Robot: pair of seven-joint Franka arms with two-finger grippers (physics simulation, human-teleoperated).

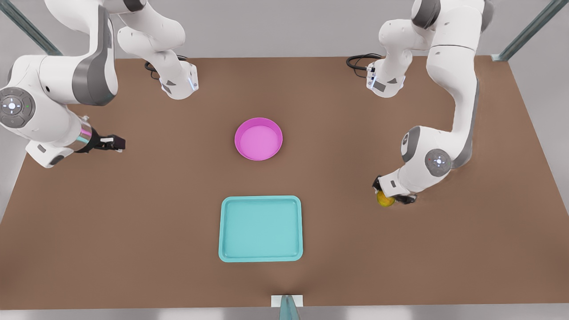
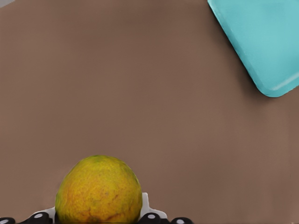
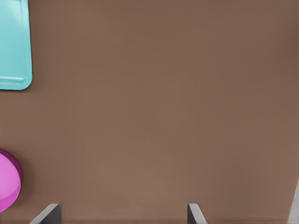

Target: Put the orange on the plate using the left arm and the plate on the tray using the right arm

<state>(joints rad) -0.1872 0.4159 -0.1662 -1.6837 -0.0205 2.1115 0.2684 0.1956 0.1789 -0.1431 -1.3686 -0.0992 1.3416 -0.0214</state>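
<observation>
The yellow-orange orange (image 1: 385, 199) lies low over the table at the front view's right, and the black left gripper (image 1: 391, 197) is shut around it. The left wrist view shows the orange (image 2: 99, 191) close up, pressed between the fingers (image 2: 152, 216). The magenta plate (image 1: 258, 140) sits empty at the table's middle, with the turquoise tray (image 1: 261, 259) empty nearer the front edge. The right gripper (image 1: 113, 143) waits open at the front view's left, well away from the plate (image 3: 7, 184). Its fingertips (image 3: 195, 212) stand wide apart over bare table.
A corner of the tray (image 2: 261, 42) shows in the left wrist view and another (image 3: 11, 42) in the right wrist view. Both arm bases (image 1: 178, 82) (image 1: 384, 82) stand at the table's far edge. A small white mount (image 1: 286, 301) sits at the front edge.
</observation>
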